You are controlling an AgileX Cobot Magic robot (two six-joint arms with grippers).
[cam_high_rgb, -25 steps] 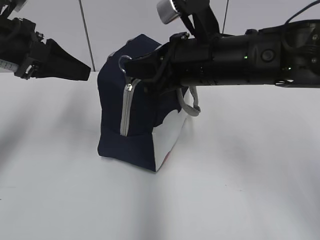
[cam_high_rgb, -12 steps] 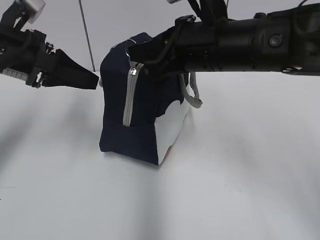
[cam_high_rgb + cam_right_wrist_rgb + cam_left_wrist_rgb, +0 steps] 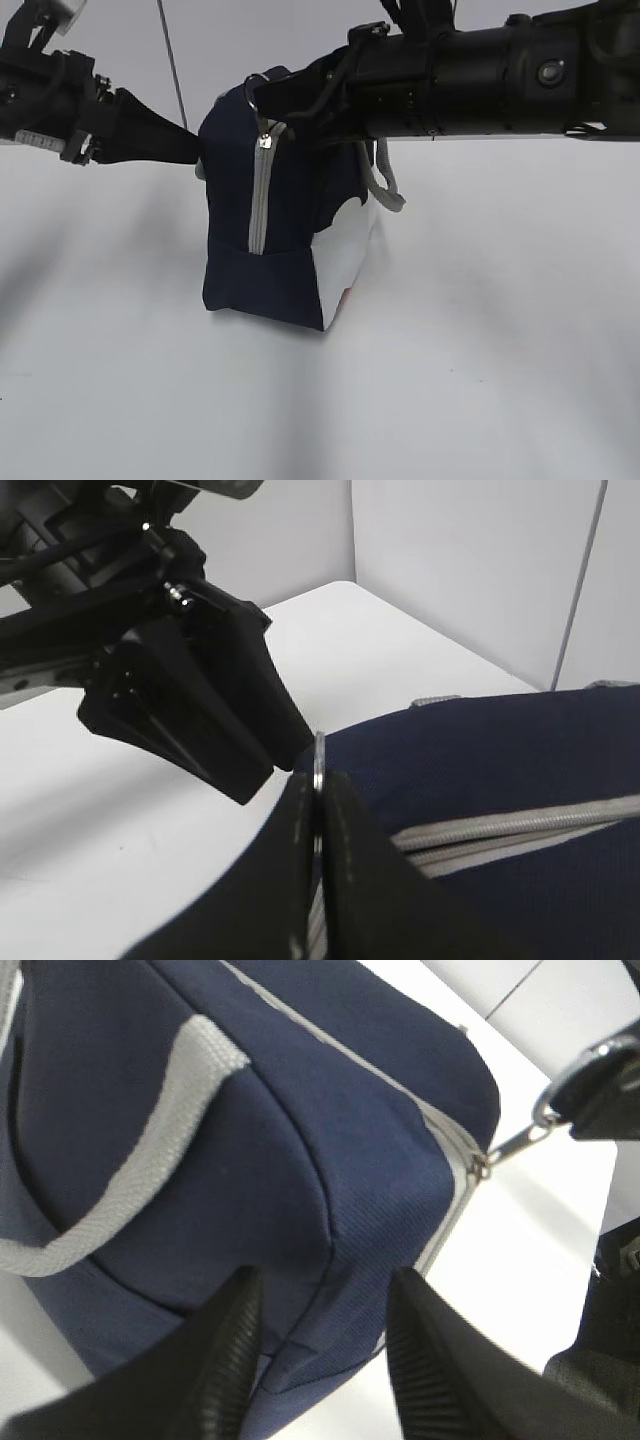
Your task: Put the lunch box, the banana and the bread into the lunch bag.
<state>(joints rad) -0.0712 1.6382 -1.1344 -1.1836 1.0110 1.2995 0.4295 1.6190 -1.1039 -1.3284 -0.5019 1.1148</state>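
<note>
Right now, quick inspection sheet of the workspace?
Surface: white table, bare where visible.
Job's things: lunch bag upright, zipper closed; lunch box, banana, bread not seen.
Clutter: nothing seen.
Claws: right claw shut on ring pull; left claw with its fingers astride the bag's corner, grip on the fabric unclear.
Cables: thin dark line behind bag, nature unclear.
Surroundings: pale wall panels.

I see the lunch bag standing upright on the table, near its middle; my left gripper on its left, right gripper above.
</note>
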